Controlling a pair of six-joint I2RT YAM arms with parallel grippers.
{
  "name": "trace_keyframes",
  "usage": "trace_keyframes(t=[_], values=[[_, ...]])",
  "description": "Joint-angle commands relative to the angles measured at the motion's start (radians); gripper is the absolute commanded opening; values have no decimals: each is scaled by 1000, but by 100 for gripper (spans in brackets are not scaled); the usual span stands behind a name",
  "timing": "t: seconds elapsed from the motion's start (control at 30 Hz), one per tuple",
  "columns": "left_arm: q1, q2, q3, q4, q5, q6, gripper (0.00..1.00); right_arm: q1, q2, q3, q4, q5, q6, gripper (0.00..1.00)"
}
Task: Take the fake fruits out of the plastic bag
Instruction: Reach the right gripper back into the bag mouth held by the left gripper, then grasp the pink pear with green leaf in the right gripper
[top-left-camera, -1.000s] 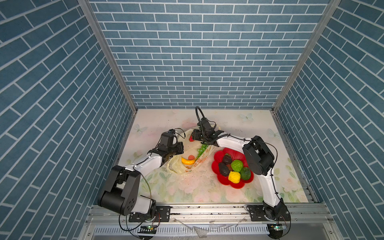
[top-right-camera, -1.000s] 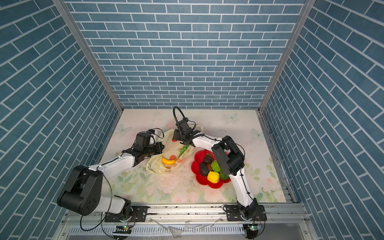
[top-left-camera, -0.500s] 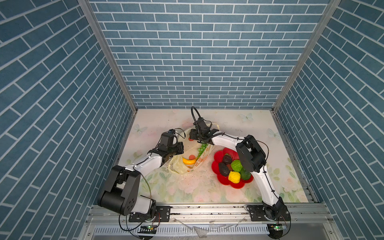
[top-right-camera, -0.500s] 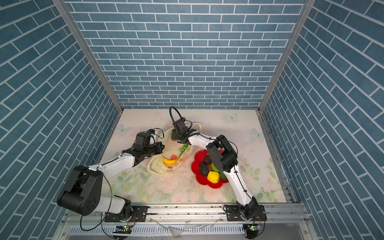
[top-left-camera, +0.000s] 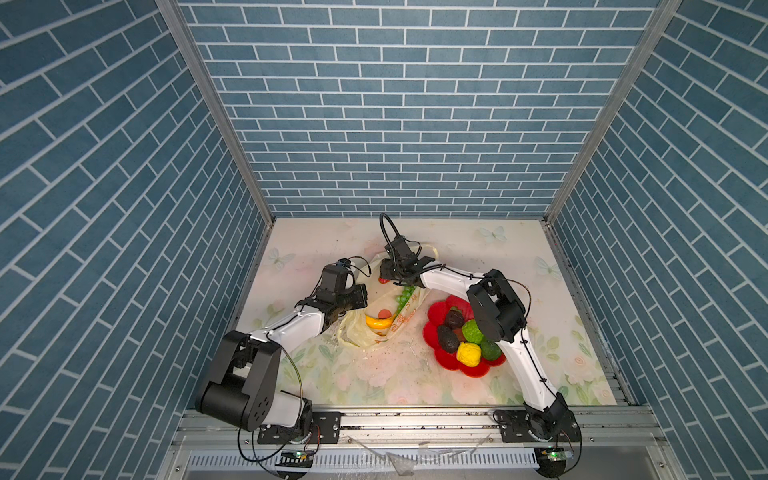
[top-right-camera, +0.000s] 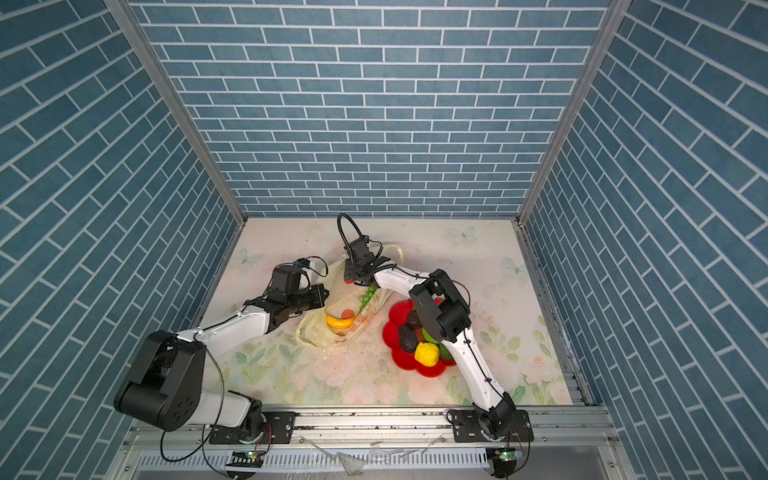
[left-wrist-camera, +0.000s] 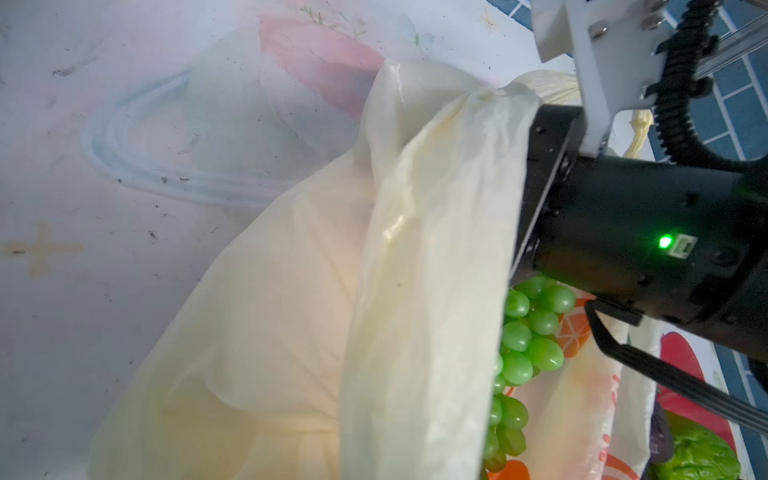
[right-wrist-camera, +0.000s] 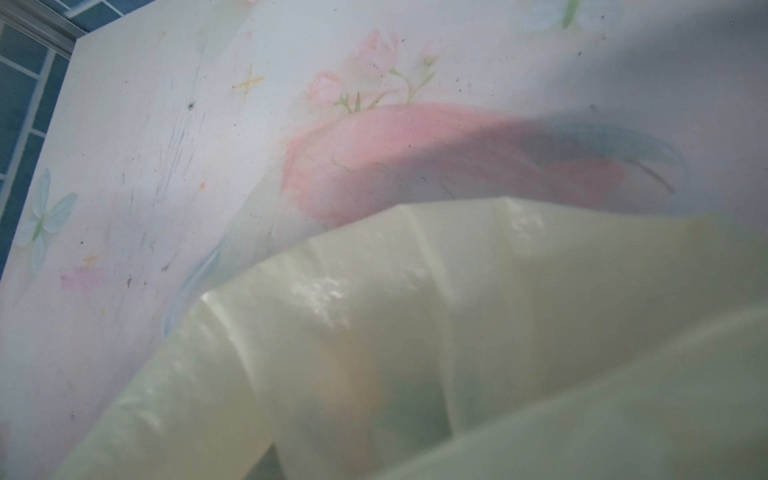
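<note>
Right gripper (top-left-camera: 387, 275) leftward, fingertips behind plastic bag (top-left-camera: 358, 332)

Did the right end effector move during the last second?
Yes: the right end effector moved slightly left in a top view, away from the red plate.

Red print on plastic bag (top-left-camera: 402, 319) beside orange-slice pattern: too small and blurred to read.

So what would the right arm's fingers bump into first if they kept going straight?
Most likely the bag: its pale plastic fills the wrist view right ahead of the right gripper. Its fingers are hidden, so they may already touch it.
</note>
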Motion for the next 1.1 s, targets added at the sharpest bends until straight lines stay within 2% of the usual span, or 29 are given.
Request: trace_keyframes(t=[0.0,0.4,0.73,1.07], values=[[-5,-3,-10,14,-4,8,0,-5,-6,8,6,5,-14,49],[-5,7,-6,-1,-27,7,0,0,-99,-84,47,-13,-21,48],[-3,20,4,-23,-53,5,0,30,-317,-275,62,-26,-67,48],[-3,20,4,-26,-62,8,0,66,-443,-387,48,-33,-100,49]])
